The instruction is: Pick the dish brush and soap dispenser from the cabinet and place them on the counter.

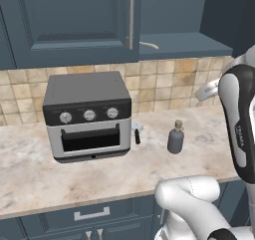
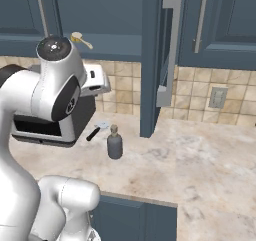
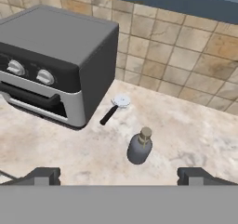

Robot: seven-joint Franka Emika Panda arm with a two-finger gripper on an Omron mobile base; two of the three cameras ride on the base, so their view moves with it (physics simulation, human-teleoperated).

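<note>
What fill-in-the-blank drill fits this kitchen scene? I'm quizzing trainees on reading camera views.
1. The soap dispenser stands on the ____.
2. The dish brush lies inside the open ____.
3. The gripper has its jaws ____.
4. The small black-handled tool lies between the soap dispenser and the ____.

Missing words: counter; cabinet; open; toaster oven

At the left of your left base view sits a grey and silver toaster oven (image 1: 88, 115) with three knobs and a dark glass door. Just right of it, near frame centre, lies a small white item with a short black handle (image 1: 136, 133). Tan tiled backsplash (image 1: 159, 84) fills the band behind. At the right of your right base view, a wall outlet (image 2: 218, 97) sits on the tiles.
</note>
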